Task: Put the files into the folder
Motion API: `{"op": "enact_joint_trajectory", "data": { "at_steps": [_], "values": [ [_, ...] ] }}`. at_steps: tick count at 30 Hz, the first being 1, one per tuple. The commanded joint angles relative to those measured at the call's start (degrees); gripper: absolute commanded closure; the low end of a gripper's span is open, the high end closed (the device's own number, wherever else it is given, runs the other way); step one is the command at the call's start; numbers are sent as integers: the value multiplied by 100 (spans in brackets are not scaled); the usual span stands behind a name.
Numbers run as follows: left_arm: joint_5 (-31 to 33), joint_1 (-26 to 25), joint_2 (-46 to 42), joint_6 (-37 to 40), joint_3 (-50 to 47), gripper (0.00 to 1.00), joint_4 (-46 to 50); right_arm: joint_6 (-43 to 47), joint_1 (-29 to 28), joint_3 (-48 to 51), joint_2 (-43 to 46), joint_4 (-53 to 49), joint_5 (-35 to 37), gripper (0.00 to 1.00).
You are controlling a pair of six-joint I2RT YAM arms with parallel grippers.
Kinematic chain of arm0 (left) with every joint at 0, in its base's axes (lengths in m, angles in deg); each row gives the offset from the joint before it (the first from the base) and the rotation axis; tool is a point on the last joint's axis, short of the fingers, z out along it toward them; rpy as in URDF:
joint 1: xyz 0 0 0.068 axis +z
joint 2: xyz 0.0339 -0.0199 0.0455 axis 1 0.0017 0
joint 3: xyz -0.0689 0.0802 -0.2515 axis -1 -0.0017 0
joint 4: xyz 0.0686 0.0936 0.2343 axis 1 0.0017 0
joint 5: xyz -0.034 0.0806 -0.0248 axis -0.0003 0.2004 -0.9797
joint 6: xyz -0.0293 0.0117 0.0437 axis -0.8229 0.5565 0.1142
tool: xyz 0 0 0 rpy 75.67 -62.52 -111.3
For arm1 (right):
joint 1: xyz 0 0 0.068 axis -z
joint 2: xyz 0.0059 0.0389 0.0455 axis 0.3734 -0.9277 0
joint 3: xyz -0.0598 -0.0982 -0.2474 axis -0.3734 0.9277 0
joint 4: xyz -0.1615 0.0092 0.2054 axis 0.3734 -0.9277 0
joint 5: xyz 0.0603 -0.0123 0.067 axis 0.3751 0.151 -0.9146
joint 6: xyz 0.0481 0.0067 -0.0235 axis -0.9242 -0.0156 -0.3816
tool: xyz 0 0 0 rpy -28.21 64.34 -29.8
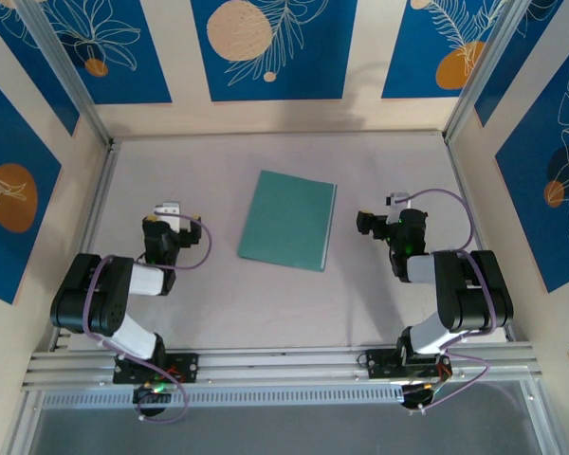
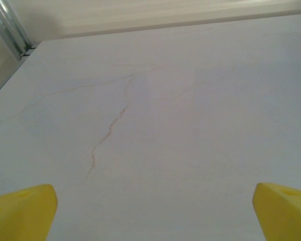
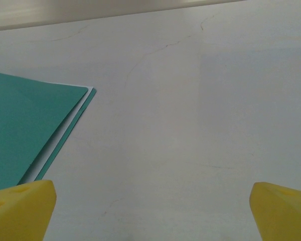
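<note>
White table [image 1: 218,303], faint hairline cracks in its skin, boxed in by cream walls with blue leaf panels [image 1: 275,47].

Left gripper [image 2: 153,206]: jaws spread wide, nothing between them. Yellow fingers [image 2: 22,211] sit at the two bottom corners of the left wrist view, with bare table ahead as far as the back wall. It hangs left of the folder [image 1: 286,220], apart from it.

Right gripper [image 3: 153,203]: also spread wide and empty. It hangs right of the folder, not touching, and the folder's far right corner shows at the left of the right wrist view.

Folder: teal, closed, flat on the table about midway between the two grippers, turned a little off square.

Files [image 3: 59,131]: a thin white edge shows between the two teal leaves at the open side. Paper is inside, lying just short of the lower leaf's edge. How many sheets, I cannot tell. No loose sheet lies on the table in the top view.

Reading: the work looks done or all but done. The top leaf sits down over the paper, which keeps the floppy sheets from sliding out. The jaws are wide because there is nothing to carry, and the arms flank the folder where neither can nudge it. The white edge is the one thing worth a check.
</note>
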Motion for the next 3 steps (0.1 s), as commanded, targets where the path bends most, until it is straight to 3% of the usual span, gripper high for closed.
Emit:
{"op": "enact_joint_trajectory", "data": {
  "at_steps": [1, 3],
  "values": [
    [-109, 72, 44, 125, 103, 0, -17, 123, 27, -40, 19, 177, -54, 1],
    [-109, 64, 43, 127, 108, 0, -17, 122, 27, -29, 27, 186, -55, 1]
  ]
}}
